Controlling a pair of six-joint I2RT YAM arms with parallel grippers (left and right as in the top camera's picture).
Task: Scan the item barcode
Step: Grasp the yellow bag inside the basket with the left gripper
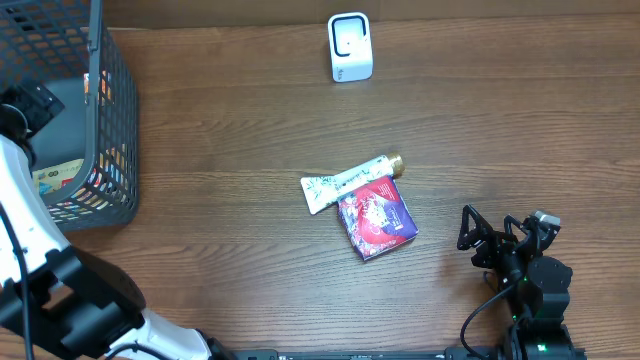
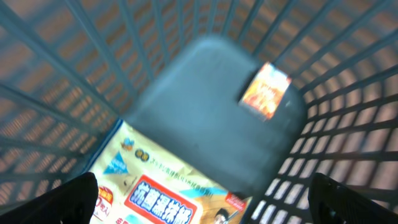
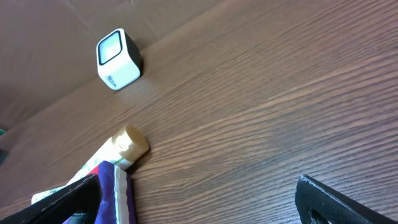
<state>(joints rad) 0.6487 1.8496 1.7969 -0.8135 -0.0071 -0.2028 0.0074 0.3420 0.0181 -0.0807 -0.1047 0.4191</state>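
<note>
Right gripper (image 1: 488,232) sits wide open and empty near the red packet (image 1: 378,222) and tube (image 1: 350,182), left gripper (image 2: 204,202) hangs wide open too, over the basket (image 1: 115,120).

Centre: tube (image 1: 350,181) touching red pouch (image 1: 377,221); white scanner (image 1: 350,46) beyond; basket (image 1: 118,110) left.

basket (image 1: 118,120): cut off by the overhead view's left and top edges.
left fingertips (image 2: 65,199): only dark tips show in the wrist view's lower corners.
yellow-and-white pack (image 2: 168,186): blurred, print unreadable, cut off by the lower edge.
orange box (image 2: 265,91): blurred, label unreadable.
tube (image 3: 121,149): lower end cut off in the right wrist view.
purple packet (image 3: 115,193): only a sliver there; print too small overhead.
</note>
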